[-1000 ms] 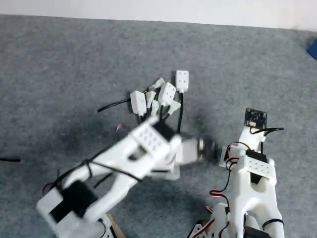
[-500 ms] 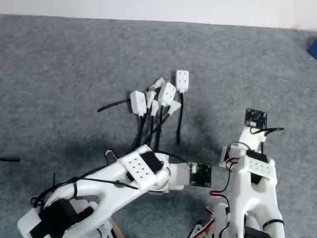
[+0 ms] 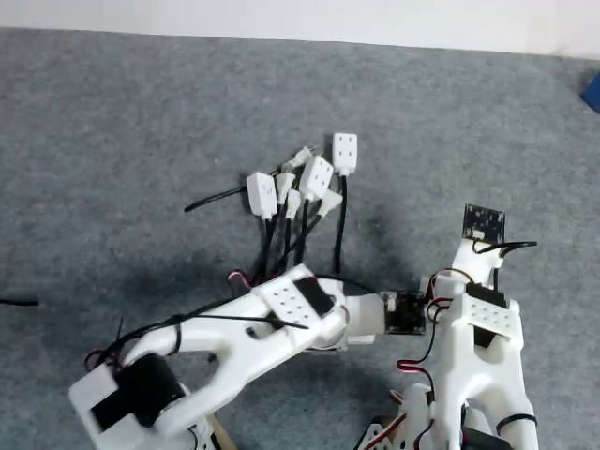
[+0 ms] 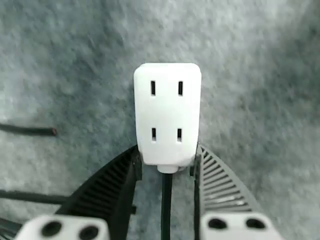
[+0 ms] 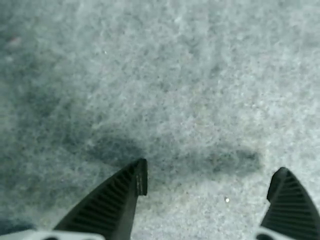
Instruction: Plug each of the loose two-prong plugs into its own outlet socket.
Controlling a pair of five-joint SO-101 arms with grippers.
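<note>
Left hand (image 4: pixel 166 155): clamped on the lower end of a white outlet socket (image 4: pixel 167 112), whose cord (image 4: pixel 166 210) runs back between the fingers.
Outlet socket: two slot pairs face up, grey tabletop (image 4: pixel 260 75) behind it.
Right hand (image 5: pixel 212 170): fingers spread wide over bare tabletop.
Loose plugs (image 3: pixel 300 157): bunched with other sockets (image 3: pixel 316 176) mid-tabletop, black cords (image 3: pixel 339 225) trailing toward the left arm (image 3: pixel 272 323).

High view: far above carpet (image 3: pixel 112 122), looking down. Wrist views: close over same carpet; left faces outlet socket (image 4: pixel 167 112).
</note>
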